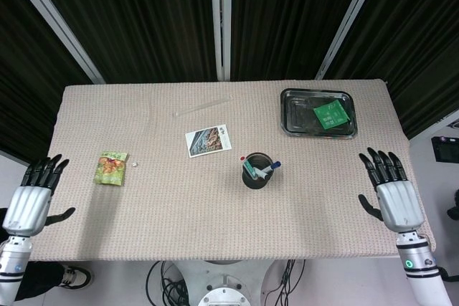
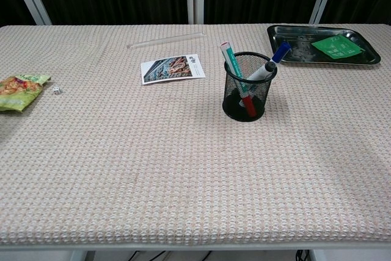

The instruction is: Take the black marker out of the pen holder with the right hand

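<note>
My right hand (image 1: 391,195) has its fingers (image 1: 380,165) spread wide, holding nothing, hovering over the table's (image 1: 172,206) right edge, well apart from the pen holder (image 1: 256,171). Left hand (image 1: 30,198) is the same deal, fingers fanned out, off the left edge. The black marker (image 2: 267,67) sits tilted in the mesh holder mid-table beside a red-capped pen (image 2: 230,58). Metal tray (image 1: 294,128) far right, snack bag (image 1: 110,168) left

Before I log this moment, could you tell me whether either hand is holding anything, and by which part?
Nothing is held: the right hand and left hand are both open, fingers spread, apart from the pen holder.
</note>
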`<action>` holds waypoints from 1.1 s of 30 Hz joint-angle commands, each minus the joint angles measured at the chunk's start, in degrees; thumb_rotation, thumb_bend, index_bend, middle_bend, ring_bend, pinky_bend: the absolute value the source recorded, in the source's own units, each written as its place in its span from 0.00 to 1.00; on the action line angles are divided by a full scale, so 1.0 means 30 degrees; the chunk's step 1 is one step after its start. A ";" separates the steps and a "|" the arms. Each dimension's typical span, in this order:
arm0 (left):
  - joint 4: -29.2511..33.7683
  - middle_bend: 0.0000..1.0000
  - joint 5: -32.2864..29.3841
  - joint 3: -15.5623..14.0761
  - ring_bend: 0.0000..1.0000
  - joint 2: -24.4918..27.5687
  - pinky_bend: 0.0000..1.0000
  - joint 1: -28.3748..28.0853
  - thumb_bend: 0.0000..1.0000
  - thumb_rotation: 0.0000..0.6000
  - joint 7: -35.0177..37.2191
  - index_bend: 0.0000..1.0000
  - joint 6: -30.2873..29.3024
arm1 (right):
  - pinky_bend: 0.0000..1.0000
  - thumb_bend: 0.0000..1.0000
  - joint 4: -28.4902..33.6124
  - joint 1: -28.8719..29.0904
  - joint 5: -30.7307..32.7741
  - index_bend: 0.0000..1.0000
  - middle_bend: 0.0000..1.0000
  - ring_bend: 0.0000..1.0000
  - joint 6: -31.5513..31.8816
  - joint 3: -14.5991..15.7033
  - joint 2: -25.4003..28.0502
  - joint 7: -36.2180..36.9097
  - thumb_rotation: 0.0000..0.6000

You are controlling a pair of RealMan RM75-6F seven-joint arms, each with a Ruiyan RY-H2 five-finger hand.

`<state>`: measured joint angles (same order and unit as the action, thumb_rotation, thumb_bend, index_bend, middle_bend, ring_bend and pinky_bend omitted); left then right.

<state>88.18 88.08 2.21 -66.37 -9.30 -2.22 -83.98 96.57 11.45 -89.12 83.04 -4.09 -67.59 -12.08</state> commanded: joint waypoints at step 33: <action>-0.0945 0.00 -0.0299 -0.0123 0.00 -0.0010 0.00 0.0203 0.10 1.00 0.1449 0.07 0.0302 | 0.00 0.24 -0.0181 0.5982 0.3214 0.37 0.00 0.00 -0.5474 -0.2013 -0.6610 -0.7606 1.00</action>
<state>85.36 87.20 1.83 -66.40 -8.71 2.11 -83.09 96.27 29.16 -79.68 66.70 -10.00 -87.19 -34.86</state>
